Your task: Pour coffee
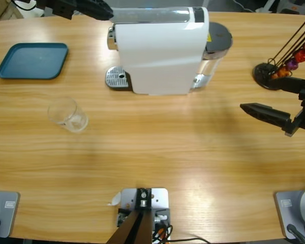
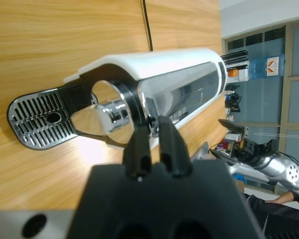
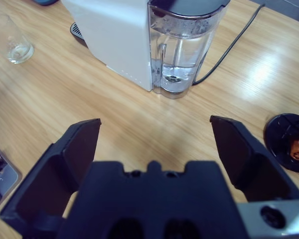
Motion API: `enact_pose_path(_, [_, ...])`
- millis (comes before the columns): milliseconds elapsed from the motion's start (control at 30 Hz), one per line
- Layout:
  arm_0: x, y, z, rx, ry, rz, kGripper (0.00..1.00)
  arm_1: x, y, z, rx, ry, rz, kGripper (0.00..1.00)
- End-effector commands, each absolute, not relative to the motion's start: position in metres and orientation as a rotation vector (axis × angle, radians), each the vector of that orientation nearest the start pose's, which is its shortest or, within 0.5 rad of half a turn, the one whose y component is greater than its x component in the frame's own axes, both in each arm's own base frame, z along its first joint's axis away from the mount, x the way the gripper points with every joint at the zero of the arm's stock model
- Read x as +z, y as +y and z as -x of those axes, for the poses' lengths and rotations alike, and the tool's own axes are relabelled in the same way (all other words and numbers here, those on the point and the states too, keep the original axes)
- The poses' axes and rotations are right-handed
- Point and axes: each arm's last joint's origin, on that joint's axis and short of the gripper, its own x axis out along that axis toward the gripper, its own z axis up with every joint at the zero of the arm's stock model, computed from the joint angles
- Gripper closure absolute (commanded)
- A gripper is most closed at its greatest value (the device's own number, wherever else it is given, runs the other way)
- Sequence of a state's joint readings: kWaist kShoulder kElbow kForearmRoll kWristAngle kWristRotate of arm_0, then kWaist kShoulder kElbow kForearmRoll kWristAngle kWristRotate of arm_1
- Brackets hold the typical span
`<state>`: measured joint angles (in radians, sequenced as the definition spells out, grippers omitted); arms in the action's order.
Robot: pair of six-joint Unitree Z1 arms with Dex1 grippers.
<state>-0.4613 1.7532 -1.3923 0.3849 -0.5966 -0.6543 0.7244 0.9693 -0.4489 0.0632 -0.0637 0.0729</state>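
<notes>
Bright, even overhead light, you get soft shadows
You see glare on the wooden table (image 3: pixel 259 74) and coffee machine (image 1: pixel 160 51); near jaws blur

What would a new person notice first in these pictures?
First, the white coffee machine at the table's far middle, with its clear water tank at one end and its drip tray at the other. Next, the empty-looking glass tumbler alone on the wood, apart from the drip tray, and the teal tray in the far corner. The right gripper hangs wide open.
</notes>
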Motion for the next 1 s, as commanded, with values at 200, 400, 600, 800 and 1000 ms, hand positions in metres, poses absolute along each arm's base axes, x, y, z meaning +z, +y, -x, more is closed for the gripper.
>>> enact_pose_path(200, [0.387,-0.217,-0.307,-0.859,0.999,0.59,1.0,0.26,0.079,-0.092,0.623,0.612,0.178,0.009])
enact_pose_path(400, [0.412,-0.262,-0.311,-1.068,0.879,0.565,1.0,0.26,0.077,-0.091,0.624,0.605,0.175,0.009])
enact_pose_path(600, [0.444,-0.286,-0.309,-1.223,0.752,0.545,1.0,0.26,0.077,-0.09,0.625,0.6,0.173,0.009])
enact_pose_path(800, [0.441,-0.282,-0.281,-1.337,0.611,0.345,0.009,0.27,0.068,-0.082,0.599,0.541,0.156,0.001])
enact_pose_path(1000, [0.404,-0.233,-0.223,-0.921,0.67,-0.036,0.009,0.285,0.037,-0.08,0.24,0.559,0.019,0.109])
